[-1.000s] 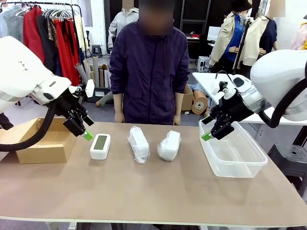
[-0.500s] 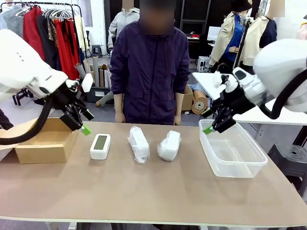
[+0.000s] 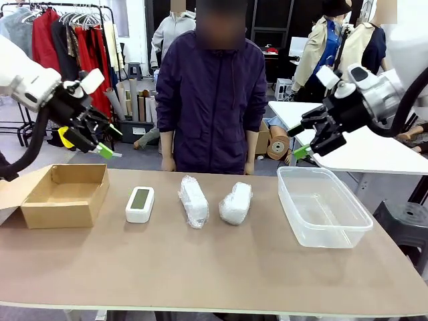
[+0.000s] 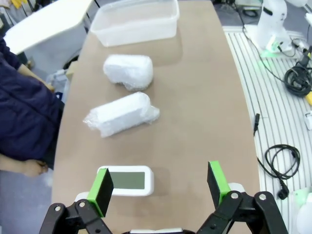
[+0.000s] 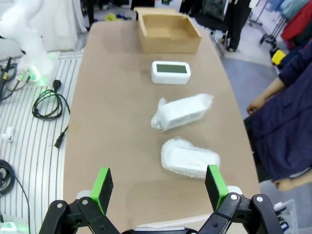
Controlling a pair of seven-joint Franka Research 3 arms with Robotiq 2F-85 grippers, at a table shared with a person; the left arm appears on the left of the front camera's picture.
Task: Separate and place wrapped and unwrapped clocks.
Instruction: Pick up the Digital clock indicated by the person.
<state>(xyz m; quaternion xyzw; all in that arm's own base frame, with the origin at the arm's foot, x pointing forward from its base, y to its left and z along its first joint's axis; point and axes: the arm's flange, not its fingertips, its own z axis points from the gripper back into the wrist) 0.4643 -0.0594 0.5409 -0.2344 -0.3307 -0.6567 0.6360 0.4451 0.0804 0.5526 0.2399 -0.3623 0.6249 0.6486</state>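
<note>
Two wrapped clocks (image 3: 193,200) (image 3: 235,202) beside bare clock (image 3: 140,204), open tabletop (image 3: 200,267) toward near edge

Both arms have lifted away from the tabletop. The left end effector (image 3: 102,147), which a second ago hung low with its green tip just beside the bare clock (image 3: 140,204), between it and the cardboard box (image 3: 63,194), now sits well above the box's far right corner, drawn back toward the robot's left (so the whole box now shows). The right end effector (image 3: 304,144), earlier dipping at the far left rim of the plastic bin (image 3: 324,208), has climbed clear of it, up and beyond the bin's far edge.
</note>
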